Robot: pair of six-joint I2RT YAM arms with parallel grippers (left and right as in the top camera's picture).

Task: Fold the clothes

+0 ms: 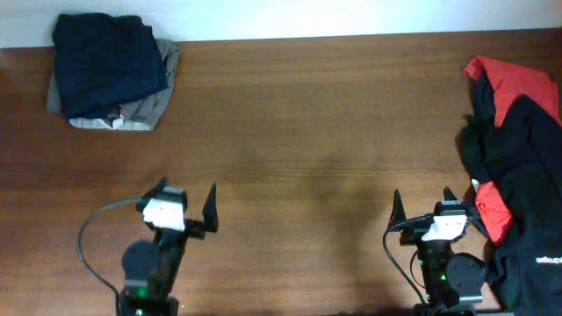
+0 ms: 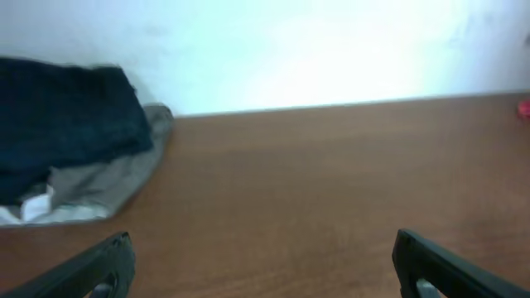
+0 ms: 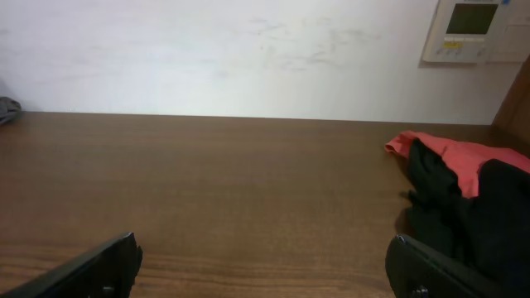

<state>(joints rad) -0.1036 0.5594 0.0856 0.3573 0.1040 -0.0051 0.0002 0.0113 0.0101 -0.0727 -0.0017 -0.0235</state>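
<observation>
Overhead, left fingers (image 1: 211,204) and right fingers (image 1: 397,211) gape empty above brown wooden table (image 1: 307,132); white wall (image 3: 248,50) behind.

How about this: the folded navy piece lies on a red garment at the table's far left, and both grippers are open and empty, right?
One slip: the navy piece lies on a grey garment, not a red one, as the overhead view shows. The left gripper and right gripper are open and empty.

Red-and-black clothes (image 1: 518,149) run off the overhead view's right edge, their white lettering (image 1: 549,261) too small to read; a grey garment (image 1: 145,110) lies mostly hidden under a navy garment (image 1: 107,57).
</observation>
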